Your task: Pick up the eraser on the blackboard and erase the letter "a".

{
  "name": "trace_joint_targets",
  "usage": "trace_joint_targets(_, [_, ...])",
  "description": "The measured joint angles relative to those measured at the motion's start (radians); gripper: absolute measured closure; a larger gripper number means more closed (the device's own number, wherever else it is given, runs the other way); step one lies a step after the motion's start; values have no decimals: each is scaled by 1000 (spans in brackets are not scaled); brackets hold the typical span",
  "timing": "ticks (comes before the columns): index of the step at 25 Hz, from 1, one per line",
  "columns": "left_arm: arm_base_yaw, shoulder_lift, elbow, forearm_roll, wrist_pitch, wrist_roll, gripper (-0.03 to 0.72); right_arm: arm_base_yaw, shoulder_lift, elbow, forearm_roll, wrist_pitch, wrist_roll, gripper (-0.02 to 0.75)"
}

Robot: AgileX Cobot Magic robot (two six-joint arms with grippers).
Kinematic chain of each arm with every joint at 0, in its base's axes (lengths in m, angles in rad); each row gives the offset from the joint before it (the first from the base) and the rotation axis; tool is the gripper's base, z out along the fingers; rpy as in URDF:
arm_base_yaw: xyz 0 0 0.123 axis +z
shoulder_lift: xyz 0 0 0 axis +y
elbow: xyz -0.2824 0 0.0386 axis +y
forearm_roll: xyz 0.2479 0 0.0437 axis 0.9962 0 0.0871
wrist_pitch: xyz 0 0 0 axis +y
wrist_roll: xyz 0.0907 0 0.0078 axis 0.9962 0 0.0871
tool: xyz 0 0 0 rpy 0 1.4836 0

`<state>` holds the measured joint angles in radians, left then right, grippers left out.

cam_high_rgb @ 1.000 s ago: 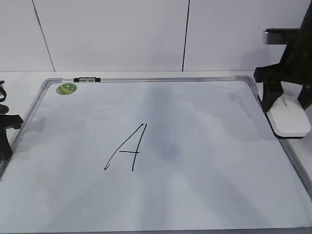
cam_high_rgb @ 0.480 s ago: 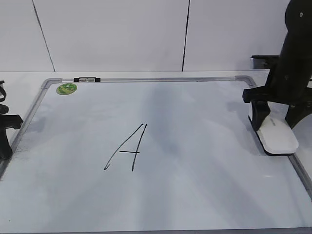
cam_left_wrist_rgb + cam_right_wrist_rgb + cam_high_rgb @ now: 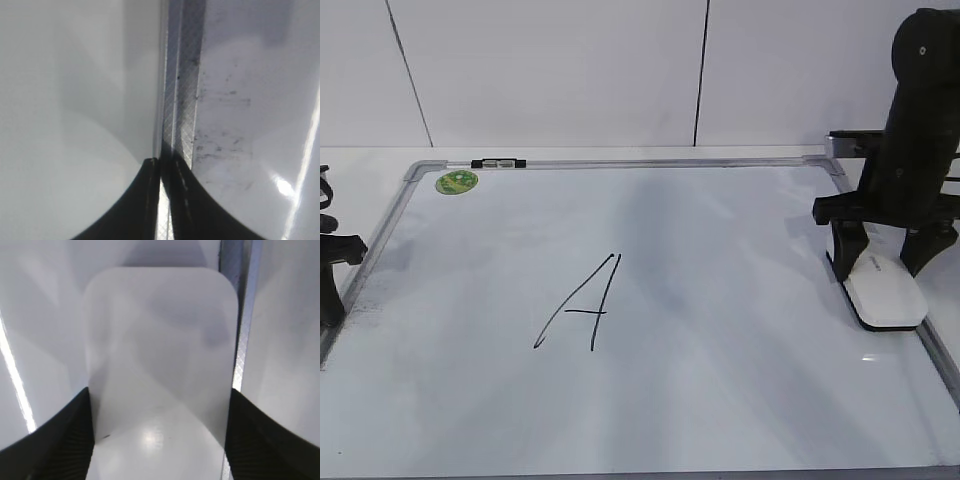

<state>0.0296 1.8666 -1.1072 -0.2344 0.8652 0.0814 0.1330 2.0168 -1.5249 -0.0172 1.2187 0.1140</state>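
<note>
The white eraser [image 3: 887, 298] lies at the right edge of the blackboard [image 3: 740, 380], just inside its frame. My right gripper [image 3: 882, 268] is shut on it, one finger on each long side. The right wrist view shows the eraser [image 3: 160, 355] filling the space between my right gripper's [image 3: 159, 440] fingers [image 3: 60, 440], with the board's frame [image 3: 242, 340] to its right. A large slanted capital "A" [image 3: 582, 305] is at the board's middle. No small letter "a" shows. My left gripper [image 3: 328, 290] sits at the board's left edge, shut and empty [image 3: 165, 172].
A green round sticker [image 3: 457, 181] and a small black-and-white marker [image 3: 499, 162] are at the board's top left. The left wrist view shows the frame strip [image 3: 182, 100] with smudged board surface to its right. A white wall stands behind.
My right gripper has lowered the eraser almost straight down onto the board's right edge. The left arm has not moved.
</note>
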Motion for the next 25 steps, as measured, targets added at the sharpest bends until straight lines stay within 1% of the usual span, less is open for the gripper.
trace_joint_targets(8, [0,0,0,0,0,0,650,0,0,0,4,0,0,214])
trace_joint_targets(25, [0,0,0,-3,0,0,649,0,0,0,4,-55,0,214])
